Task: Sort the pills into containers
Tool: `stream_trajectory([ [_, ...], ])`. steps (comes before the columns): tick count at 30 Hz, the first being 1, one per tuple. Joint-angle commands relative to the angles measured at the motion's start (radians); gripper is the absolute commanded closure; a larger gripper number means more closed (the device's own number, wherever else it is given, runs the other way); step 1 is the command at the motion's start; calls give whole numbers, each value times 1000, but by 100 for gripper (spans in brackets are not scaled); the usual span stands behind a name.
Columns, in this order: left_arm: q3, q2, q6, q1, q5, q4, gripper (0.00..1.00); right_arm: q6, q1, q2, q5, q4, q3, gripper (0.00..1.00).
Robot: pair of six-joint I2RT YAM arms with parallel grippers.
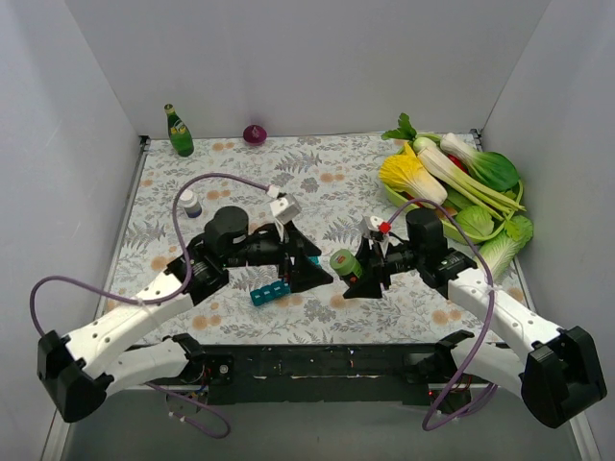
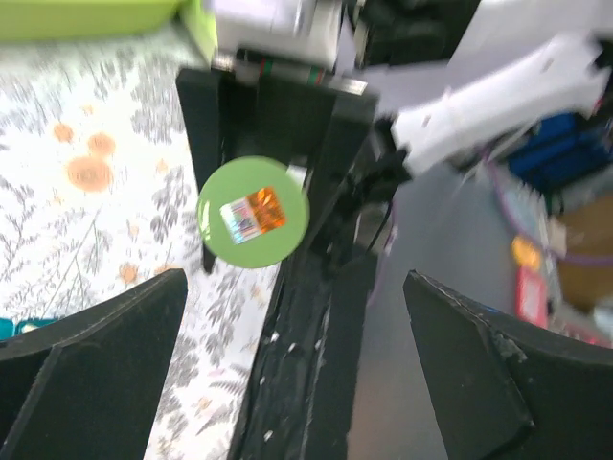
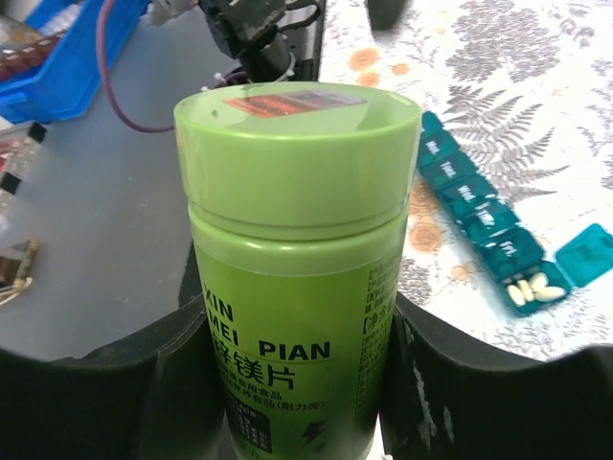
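Floral cloth (image 1: pixel 317 173) | containers (image 1: pixel 271 291) beside left tool (image 2: pixel 295 280) | right tool (image 3: pixel 302 383) grips green jar (image 3: pixel 297 192)

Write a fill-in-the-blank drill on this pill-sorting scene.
The right tool is shut on a ___ jar with its lid on.
The left tool is open and holds ___.
The teal pill organizer has its end compartment open, and it holds ___ pills.
Missing words: green; nothing; white.
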Motion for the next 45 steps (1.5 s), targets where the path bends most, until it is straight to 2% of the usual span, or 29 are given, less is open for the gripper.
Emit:
stream_trajectory([
  [1, 2, -152, -294, 13, -207, 87, 2, -178, -4, -30, 80, -136, 80, 99],
  [6, 59, -140, -600, 17, -391, -119, 2, -367, -4, -40, 233, -259, 119, 99],
  [8, 91, -64, -671, 17, -373, -183, 4, -391, -3, -42, 284, -271, 138, 99],
  [10, 139, 4, -734, 17, -304, -199, 11, -425, 2, -46, 355, -293, 147, 99],
  [12, 168, 87, -753, 13, -267, -201, 17, -454, 9, -49, 414, -304, 156, 99],
  [18, 208, 188, -730, -21, -310, -228, 18, -488, 19, -63, 470, -316, 158, 99],
  [22, 213, 214, -725, -39, -312, -225, 23, -491, 23, -66, 474, -311, 146, 99],
  [30, 213, 225, -724, -50, -315, -194, 24, -482, 29, -65, 465, -304, 141, 99],
  [38, 272, 297, -659, -55, -351, -204, 39, -473, 32, -71, 458, -304, 132, 99],
  [40, 289, 318, -621, -58, -341, -208, 48, -471, 31, -73, 458, -302, 129, 99],
  [41, 292, 323, -606, -58, -332, -208, 57, -468, 31, -74, 456, -301, 126, 99],
  [42, 292, 331, -583, -58, -318, -208, 77, -467, 31, -76, 455, -299, 126, 99],
  [43, 291, 334, -528, -59, -293, -207, 86, -462, 32, -76, 450, -298, 124, 99],
  [45, 285, 331, -431, -61, -209, -207, 99, -439, 31, -76, 424, -287, 117, 99],
])
